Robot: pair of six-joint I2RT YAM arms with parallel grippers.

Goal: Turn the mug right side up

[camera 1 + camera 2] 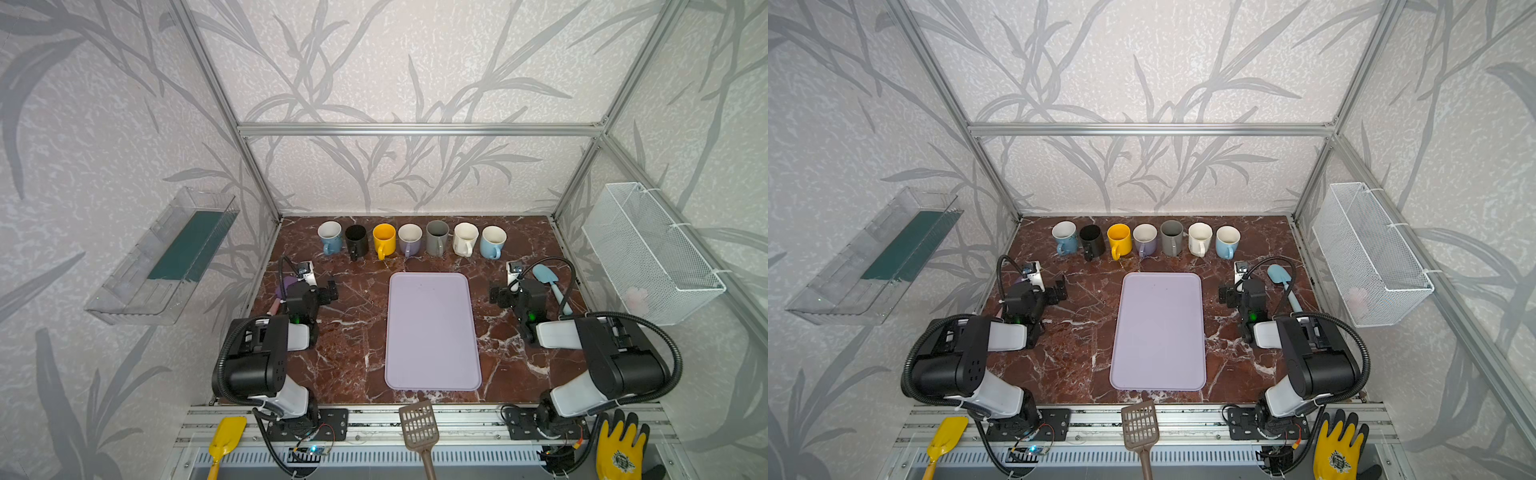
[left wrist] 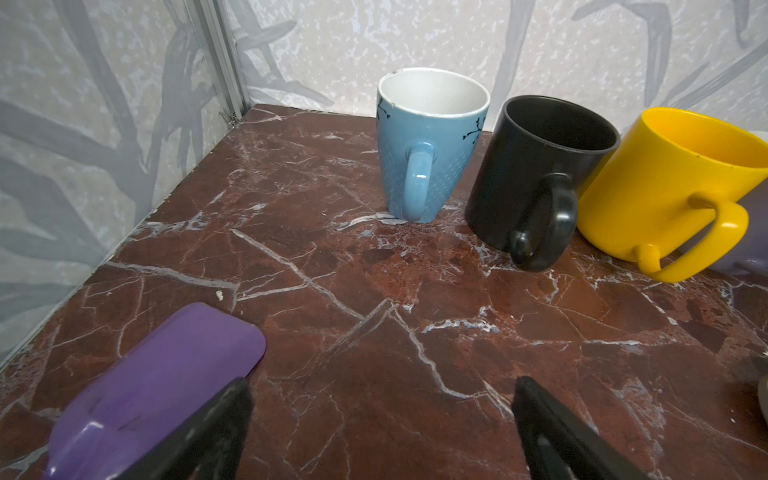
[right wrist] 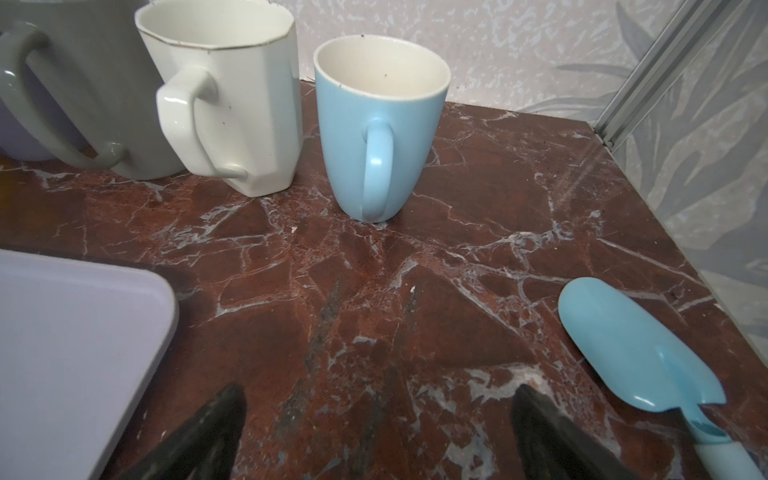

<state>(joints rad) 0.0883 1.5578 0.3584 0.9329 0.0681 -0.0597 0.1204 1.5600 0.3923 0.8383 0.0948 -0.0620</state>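
Note:
Several mugs stand in a row along the back wall in both top views: patterned blue (image 1: 330,239), black (image 1: 356,241), yellow (image 1: 384,241), lavender (image 1: 410,241), grey (image 1: 437,239), white (image 1: 464,241) and light blue (image 1: 493,243). The patterned blue (image 2: 428,145), black (image 2: 536,178), white (image 3: 232,104) and light blue (image 3: 374,124) mugs show open mouths facing up. The open end of the grey mug (image 3: 83,83) faces up too. My left gripper (image 1: 332,291) (image 2: 382,399) and right gripper (image 1: 494,295) (image 3: 380,403) rest open and empty, short of the row.
A lavender tray (image 1: 432,332) lies mid-table between the arms. A purple spatula (image 2: 166,374) lies by the left gripper, a light blue spatula (image 3: 631,353) by the right. A wire basket (image 1: 652,257) and a clear bin (image 1: 166,257) hang on the side walls.

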